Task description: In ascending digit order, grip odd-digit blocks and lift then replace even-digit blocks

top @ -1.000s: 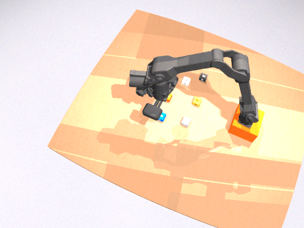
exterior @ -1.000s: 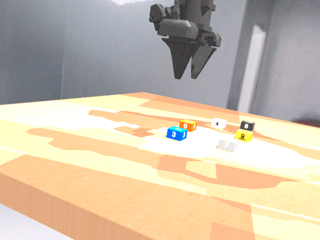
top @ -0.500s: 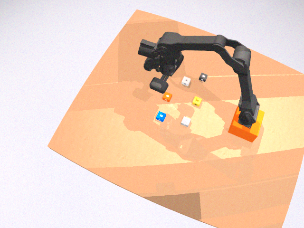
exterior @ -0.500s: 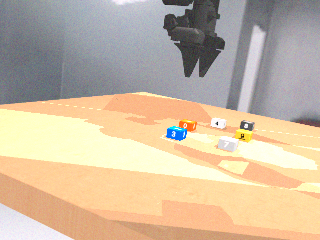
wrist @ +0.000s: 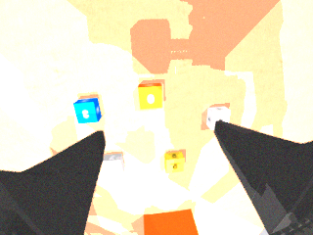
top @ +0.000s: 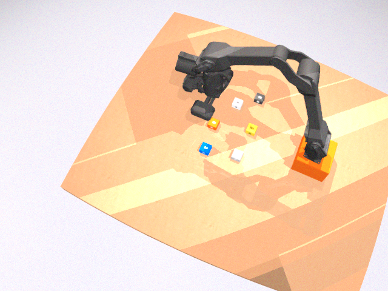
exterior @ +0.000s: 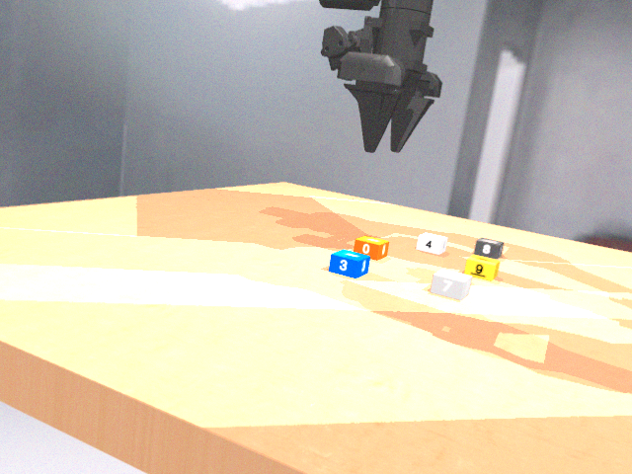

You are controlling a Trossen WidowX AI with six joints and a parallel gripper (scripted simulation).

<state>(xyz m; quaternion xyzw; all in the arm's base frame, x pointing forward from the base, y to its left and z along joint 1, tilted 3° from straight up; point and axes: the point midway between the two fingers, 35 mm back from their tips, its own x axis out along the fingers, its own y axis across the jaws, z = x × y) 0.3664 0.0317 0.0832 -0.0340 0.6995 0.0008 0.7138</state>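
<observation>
My gripper (exterior: 382, 151) (wrist: 160, 128) is open and empty, high above the table and the blocks. The orange block (top: 213, 123) (exterior: 370, 248) (wrist: 150, 96) shows 0. The blue block (top: 205, 148) (exterior: 349, 264) (wrist: 87, 111) shows 3. The white block (top: 237, 103) (exterior: 432, 243) (wrist: 218, 117) shows 4. The light grey block (top: 237, 155) (exterior: 450, 284) (wrist: 113, 162) shows 7. The black block (top: 259, 98) (exterior: 488, 248) shows 8; it is not visible in the wrist view. The yellow block (top: 251, 129) (exterior: 482, 268) (wrist: 174, 162) shows 9. All rest on the table.
The arm's orange base (top: 310, 169) (wrist: 170, 223) stands at the right of the table (top: 140, 200) (exterior: 153, 356) in the top view. The arm arches over the table's far side. Sharp bands of light and shadow cross the wooden top.
</observation>
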